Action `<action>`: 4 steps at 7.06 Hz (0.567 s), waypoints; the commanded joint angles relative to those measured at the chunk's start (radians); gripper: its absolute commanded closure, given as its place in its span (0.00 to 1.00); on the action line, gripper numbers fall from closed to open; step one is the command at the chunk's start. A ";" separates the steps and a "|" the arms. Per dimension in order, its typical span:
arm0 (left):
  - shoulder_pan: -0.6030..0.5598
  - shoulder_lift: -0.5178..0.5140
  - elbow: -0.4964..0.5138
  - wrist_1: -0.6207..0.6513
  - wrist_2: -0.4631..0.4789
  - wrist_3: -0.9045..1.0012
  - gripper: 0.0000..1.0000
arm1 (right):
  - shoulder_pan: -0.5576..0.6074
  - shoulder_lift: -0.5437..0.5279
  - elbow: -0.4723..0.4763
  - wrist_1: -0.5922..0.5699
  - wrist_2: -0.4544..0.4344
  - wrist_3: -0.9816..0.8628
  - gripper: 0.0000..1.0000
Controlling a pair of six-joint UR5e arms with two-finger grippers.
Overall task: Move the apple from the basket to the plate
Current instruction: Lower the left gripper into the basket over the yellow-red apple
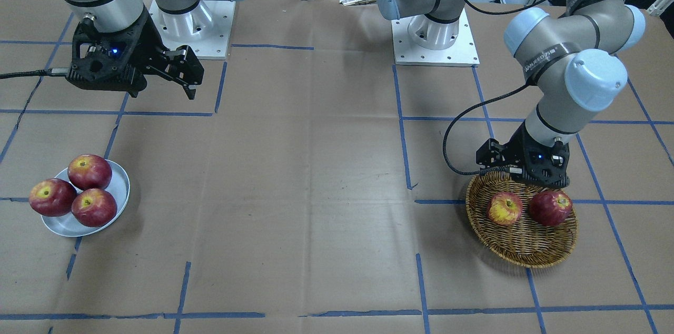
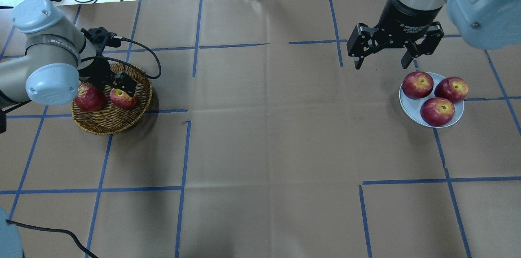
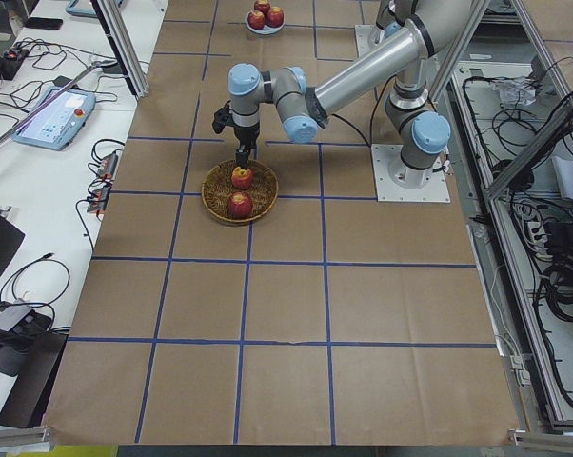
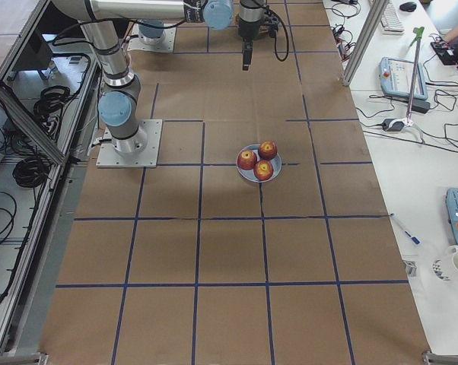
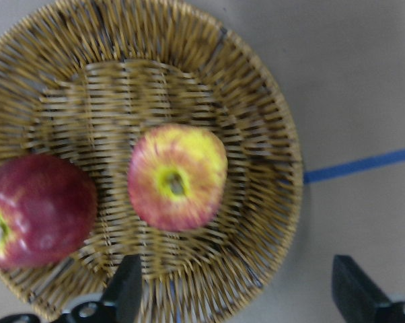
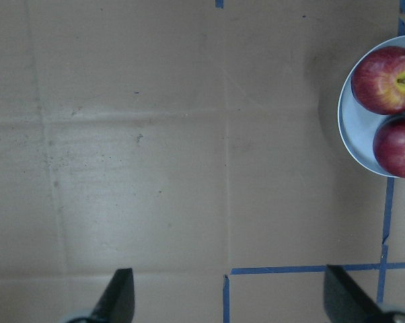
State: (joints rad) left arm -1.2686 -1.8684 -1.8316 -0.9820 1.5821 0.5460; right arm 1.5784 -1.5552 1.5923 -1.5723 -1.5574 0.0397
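The yellow-patched apple (image 5: pixel 177 177) lies near the middle of the wicker basket (image 5: pixel 270 121), beside a dark red apple (image 5: pixel 38 212). It also shows in the front view (image 1: pixel 504 208) and the overhead view (image 2: pixel 122 98). My left gripper (image 5: pixel 239 306) is open and empty. It hovers just above the basket by the apple and holds nothing. The pale plate (image 2: pixel 411 107) is at the far right of the overhead view. My right gripper (image 2: pixel 381 62) is open and empty above the table, just beside the plate.
Three dark red apples (image 2: pixel 436 111) fill most of the plate. The basket (image 2: pixel 110 125) sits at the robot's left end and the plate (image 1: pixel 122 186) at its right end. Blue tape lines cross the brown paper table. The arm bases (image 1: pixel 434 33) stand at the robot's edge.
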 commanded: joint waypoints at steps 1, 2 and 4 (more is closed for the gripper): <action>0.000 -0.098 0.064 0.002 0.001 0.002 0.01 | 0.000 0.000 0.000 0.000 0.000 0.000 0.00; 0.002 -0.110 0.061 0.003 -0.001 0.003 0.01 | 0.000 0.001 0.000 0.000 0.000 0.000 0.00; 0.002 -0.120 0.040 0.003 0.001 0.005 0.01 | 0.000 0.000 0.000 0.000 0.000 0.000 0.00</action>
State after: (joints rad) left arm -1.2673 -1.9797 -1.7825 -0.9789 1.5827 0.5500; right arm 1.5785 -1.5550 1.5923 -1.5723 -1.5570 0.0392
